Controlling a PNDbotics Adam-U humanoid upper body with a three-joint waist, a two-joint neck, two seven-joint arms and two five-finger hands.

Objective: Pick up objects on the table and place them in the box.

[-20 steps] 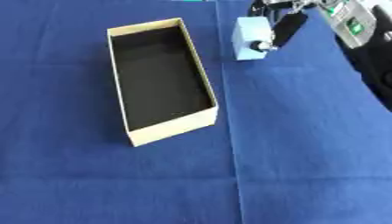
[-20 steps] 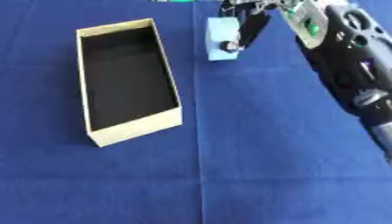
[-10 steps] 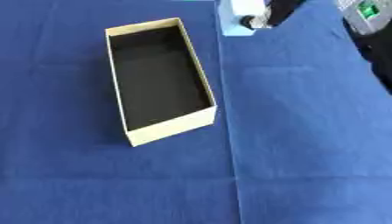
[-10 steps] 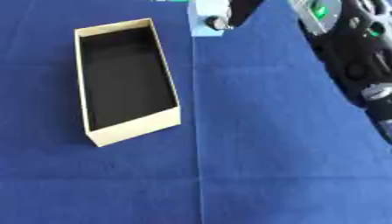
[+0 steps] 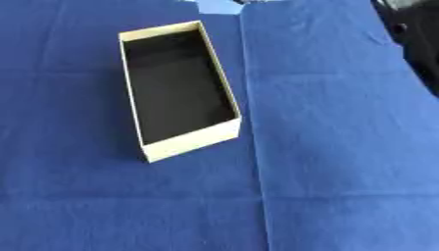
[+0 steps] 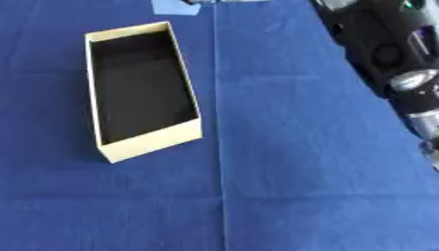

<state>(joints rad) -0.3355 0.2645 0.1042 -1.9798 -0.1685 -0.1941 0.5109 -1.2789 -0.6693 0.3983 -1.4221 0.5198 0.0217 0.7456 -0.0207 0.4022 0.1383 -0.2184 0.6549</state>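
The table [image 5: 343, 162] is covered in a deep blue cloth with thin fold lines running across it, like a grid. The box [image 5: 190, 142] is pale cream on its walls and rim, and black inside. At the top edge sits a small light blue thing [image 6: 174, 6], paler than the cloth. The robot's right arm [image 6: 390, 54] is mostly black, with shiny silver rings at its joints and a tiny spot of green near the top. In the left eye view the arm looks like a plain dark shape.
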